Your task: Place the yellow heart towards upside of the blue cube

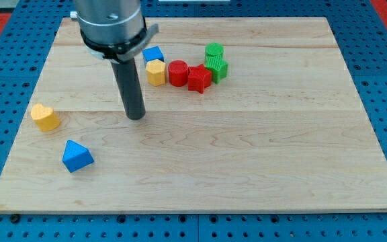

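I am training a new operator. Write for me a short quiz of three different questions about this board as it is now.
1. True or false: my tip touches the yellow heart.
2. Which block lies directly below the blue cube in the view? A) red cylinder B) yellow hexagon block C) blue triangle block
3. Fill in: the yellow heart lies near the view's ____ edge of the wooden board.

Key
1. False: the tip stands apart, to the heart's right.
2. B
3. left
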You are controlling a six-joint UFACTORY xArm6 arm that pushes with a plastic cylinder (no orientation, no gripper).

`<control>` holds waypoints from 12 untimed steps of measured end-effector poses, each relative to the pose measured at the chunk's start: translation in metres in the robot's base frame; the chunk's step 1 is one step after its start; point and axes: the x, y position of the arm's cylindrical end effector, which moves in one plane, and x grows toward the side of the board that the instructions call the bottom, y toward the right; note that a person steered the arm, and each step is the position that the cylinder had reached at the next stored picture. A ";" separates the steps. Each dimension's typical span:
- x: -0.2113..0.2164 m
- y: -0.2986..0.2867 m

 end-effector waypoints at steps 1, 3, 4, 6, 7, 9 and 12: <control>0.026 0.009; 0.031 -0.040; 0.031 -0.090; 0.026 -0.165; -0.002 -0.170; -0.032 -0.203; -0.089 -0.132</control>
